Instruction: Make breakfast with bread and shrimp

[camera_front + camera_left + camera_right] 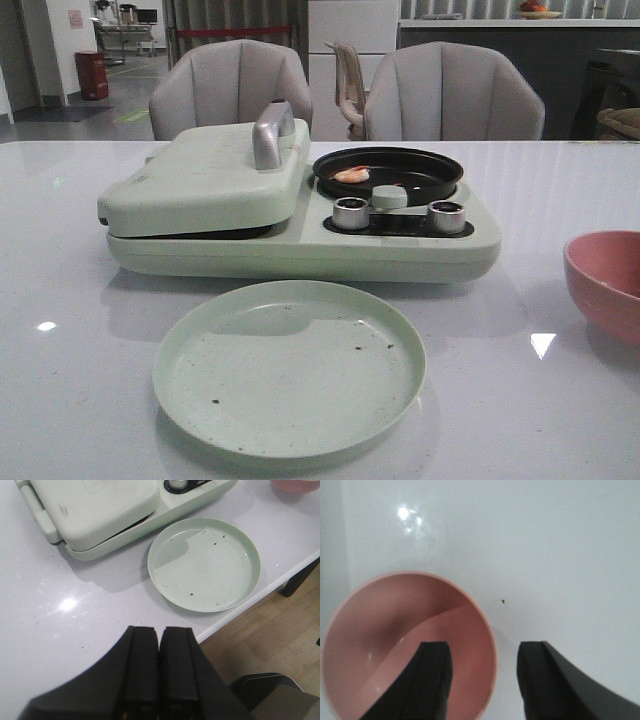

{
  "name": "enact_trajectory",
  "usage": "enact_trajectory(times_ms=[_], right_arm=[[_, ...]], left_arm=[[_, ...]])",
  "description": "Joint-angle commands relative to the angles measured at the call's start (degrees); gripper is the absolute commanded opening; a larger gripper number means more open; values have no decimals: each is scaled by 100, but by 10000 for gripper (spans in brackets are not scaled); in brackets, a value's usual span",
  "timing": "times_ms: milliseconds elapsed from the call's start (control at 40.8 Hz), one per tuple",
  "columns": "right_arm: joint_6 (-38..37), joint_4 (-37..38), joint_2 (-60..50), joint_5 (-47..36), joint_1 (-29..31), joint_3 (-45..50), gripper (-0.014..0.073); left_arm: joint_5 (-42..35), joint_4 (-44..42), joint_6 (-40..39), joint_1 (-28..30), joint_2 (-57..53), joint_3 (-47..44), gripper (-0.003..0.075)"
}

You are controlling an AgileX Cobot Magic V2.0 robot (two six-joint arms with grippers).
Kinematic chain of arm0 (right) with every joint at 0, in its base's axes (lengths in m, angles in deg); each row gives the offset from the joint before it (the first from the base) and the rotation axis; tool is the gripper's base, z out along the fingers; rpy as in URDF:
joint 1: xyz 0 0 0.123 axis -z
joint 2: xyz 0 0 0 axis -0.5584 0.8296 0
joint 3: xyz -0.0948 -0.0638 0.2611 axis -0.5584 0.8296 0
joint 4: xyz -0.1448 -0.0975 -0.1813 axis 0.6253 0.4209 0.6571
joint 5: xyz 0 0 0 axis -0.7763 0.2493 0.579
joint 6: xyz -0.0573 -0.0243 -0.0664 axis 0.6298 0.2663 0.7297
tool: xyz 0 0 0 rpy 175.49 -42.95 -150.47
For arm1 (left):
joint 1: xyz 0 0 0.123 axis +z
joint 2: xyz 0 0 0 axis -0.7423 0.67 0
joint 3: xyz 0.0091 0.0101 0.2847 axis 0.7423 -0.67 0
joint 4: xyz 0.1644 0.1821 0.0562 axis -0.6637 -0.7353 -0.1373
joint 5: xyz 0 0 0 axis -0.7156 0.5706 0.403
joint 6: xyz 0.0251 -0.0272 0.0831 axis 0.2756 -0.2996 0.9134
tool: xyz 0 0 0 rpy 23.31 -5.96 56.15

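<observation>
Front view: shrimp [351, 175], bread unseen

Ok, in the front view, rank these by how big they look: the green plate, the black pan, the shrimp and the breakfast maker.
Largest to smallest:
1. Breakfast maker
2. Green plate, though it sits nearer the camera
3. Black pan
4. Shrimp

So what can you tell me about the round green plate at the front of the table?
The round pale green plate looks like matte plastic, shallow, with a low raised rim. It lies flat on the glossy white table, near its front edge, just in front of the mint green breakfast maker without touching it. No food is on it, only a few dark crumbs scattered over the inside. No gripper touches it.
</observation>
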Motion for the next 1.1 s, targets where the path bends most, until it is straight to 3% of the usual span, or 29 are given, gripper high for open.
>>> enact_trajectory(times_ms=[0,319,589,810,933,1080], right_arm=[[195,-48,-850,13,-187,-199,432],[400,-54,-2769,1356,-1335,-127,432],[369,-120,-4142,1761,-1382,601,431],[18,257,-4461,1995,-1382,1175,430],[-214,420,-4461,2026,-1382,1248,337],[-221,445,-4461,2006,-1382,1248,118]], left_arm=[[-363,34,-49,-28,-12,147,100],[-363,34,-49,-28,-12,147,100],[-363,34,-49,-28,-12,147,100],[-363,34,-49,-28,-12,147,100],[-363,46,-49,-28,-12,147,100],[-363,32,-49,-28,-12,147,100]])
